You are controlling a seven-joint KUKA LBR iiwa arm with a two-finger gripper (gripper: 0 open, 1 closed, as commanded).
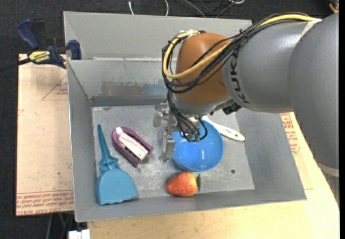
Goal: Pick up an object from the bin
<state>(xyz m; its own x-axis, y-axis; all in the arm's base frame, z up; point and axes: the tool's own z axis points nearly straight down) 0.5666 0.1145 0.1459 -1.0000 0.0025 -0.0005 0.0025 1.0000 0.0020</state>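
Blue bowl (205, 153): round, glossy, lying right of centre on the floor of the bin (81, 135), toward the front wall; far edge hidden under the robot's wrist.

Gripper (167, 136): metal, lowered to the bowl's left edge, touching or just beside it; whether spread or closed cannot be told from this angle; nothing seen held.

Arm: thick grey link entering from the right, bent down into the bin, ending in a rounded orange cover (199, 71) looped with yellow and black cables (171, 65), wrist pointing steeply downward.

White spoon-like piece (232, 133): just beside the bowl's upper right.

Strawberry (183, 184): red-orange, just in front of the bowl.

Purple-and-white clip-like item (131, 145): left of the gripper, apart from it.

Blue brush-shaped tool (111, 177): far left, handle pointing to the back
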